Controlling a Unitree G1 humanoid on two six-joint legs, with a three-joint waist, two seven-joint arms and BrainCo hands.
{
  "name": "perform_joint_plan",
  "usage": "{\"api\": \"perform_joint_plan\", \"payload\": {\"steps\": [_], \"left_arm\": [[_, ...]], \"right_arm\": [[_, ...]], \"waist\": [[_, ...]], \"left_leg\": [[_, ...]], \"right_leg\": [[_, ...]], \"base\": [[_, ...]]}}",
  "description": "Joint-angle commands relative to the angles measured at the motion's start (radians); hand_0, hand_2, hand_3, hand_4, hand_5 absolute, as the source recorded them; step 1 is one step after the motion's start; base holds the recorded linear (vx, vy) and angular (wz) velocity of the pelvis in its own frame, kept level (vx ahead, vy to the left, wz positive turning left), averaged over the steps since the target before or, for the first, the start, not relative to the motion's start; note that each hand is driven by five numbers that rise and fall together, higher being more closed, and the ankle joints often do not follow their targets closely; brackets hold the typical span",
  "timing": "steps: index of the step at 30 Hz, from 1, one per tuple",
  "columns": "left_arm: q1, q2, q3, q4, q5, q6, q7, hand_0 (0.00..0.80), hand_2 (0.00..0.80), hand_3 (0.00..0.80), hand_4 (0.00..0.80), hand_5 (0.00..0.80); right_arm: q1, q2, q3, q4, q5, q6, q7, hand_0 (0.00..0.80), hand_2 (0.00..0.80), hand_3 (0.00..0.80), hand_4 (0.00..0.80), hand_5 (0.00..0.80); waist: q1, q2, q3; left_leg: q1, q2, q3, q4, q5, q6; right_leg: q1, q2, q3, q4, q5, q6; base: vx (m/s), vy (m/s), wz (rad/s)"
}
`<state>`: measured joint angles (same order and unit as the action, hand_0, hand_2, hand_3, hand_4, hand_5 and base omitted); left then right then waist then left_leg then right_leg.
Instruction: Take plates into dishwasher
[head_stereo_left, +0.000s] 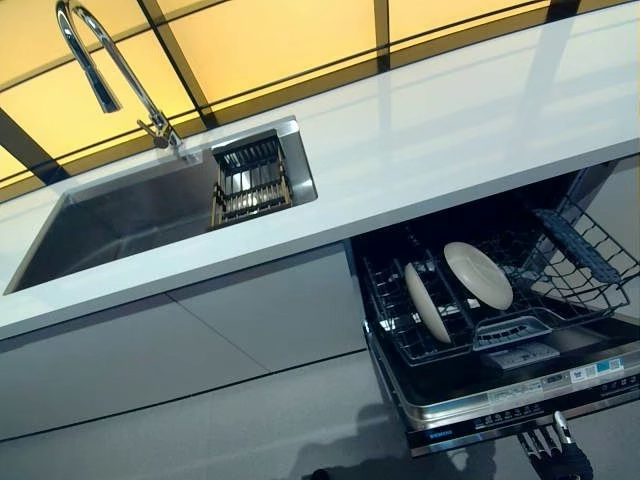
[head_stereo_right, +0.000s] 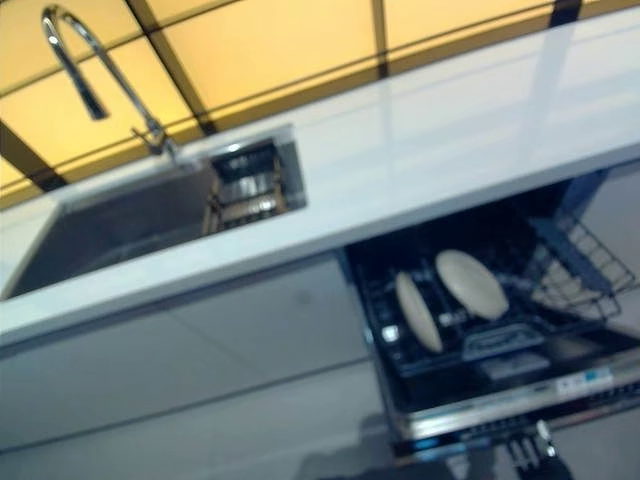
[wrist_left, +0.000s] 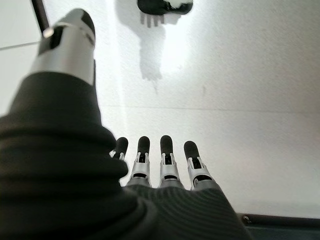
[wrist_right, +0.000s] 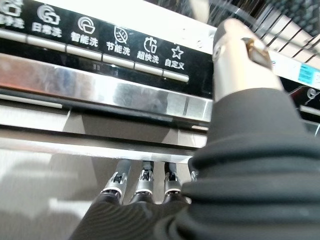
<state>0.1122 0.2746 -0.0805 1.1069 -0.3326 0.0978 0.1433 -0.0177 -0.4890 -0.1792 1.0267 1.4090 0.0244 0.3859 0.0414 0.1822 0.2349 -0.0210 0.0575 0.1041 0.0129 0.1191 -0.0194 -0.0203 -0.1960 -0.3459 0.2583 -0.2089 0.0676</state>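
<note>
Plates, two of them, already stand on edge in the dishwasher's lower rack (head_stereo_left: 440, 330): one plate (head_stereo_left: 427, 302) at about 4 o'clock in the head view, the other plate (head_stereo_left: 478, 275) just beside it toward 3 o'clock, leaning. No further plates show on the countertop (head_stereo_left: 430, 140) or in the sink (head_stereo_left: 130, 215), so loading looks finished as far as can be seen. What seems left is closing up, since the dishwasher door (head_stereo_left: 500, 395) hangs open.

Right hand (wrist_right: 145, 182) sits at the door's outer edge, at 5 o'clock in the head view; its fingers reach under the steel lip below the control panel (wrist_right: 100, 47), straight and spread. Left hand (wrist_left: 160, 165) hangs over pale floor, fingers straight and relaxed, holding nothing.

A glossy white worktop runs across the scene, a dish basket (head_stereo_left: 250, 180) sits in the sink, a chrome tap (head_stereo_left: 100, 60) arches at 10 o'clock, and amber panels back the wall.
</note>
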Motion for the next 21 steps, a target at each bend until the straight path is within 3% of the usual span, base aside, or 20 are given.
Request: {"api": "perform_joint_plan", "payload": {"steps": [1,10,21], "left_arm": [[-0.046,0.016,-0.032,0.006,0.028,-0.019,-0.014,0.0,0.0,0.0,0.0,0.0],[-0.039,0.026,-0.047,0.008,0.06,-0.005,-0.022,0.0,0.0,0.0,0.0,0.0],[-0.014,0.057,-0.017,0.038,0.103,-0.017,-0.04,0.0,0.0,0.0,0.0,0.0]], "right_arm": [[-0.389,0.042,0.087,-0.35,0.048,-0.003,0.282,0.0,0.0,0.0,0.0,0.0],[-0.511,0.004,0.133,-0.398,0.061,-0.04,0.234,0.0,0.0,0.0,0.0,0.0],[-0.549,-0.042,0.133,-0.395,-0.032,-0.067,0.111,0.0,0.0,0.0,0.0,0.0]], "waist": [[0.085,0.005,-0.026],[0.127,-0.003,-0.023],[0.171,-0.048,-0.037]], "left_leg": [[-0.035,-0.071,-0.029,0.096,-0.122,-0.047],[-0.045,-0.067,-0.046,0.205,-0.184,-0.049],[-0.002,-0.062,-0.084,0.225,-0.196,-0.056]], "right_leg": [[-0.01,-0.007,-0.072,-0.028,0.086,-0.027],[0.005,-0.038,-0.078,0.067,0.026,-0.043],[0.104,-0.027,-0.113,0.054,0.024,-0.043]], "base": [[0.015,0.064,-0.17],[0.043,0.014,-0.08],[0.075,-0.02,0.28]]}}
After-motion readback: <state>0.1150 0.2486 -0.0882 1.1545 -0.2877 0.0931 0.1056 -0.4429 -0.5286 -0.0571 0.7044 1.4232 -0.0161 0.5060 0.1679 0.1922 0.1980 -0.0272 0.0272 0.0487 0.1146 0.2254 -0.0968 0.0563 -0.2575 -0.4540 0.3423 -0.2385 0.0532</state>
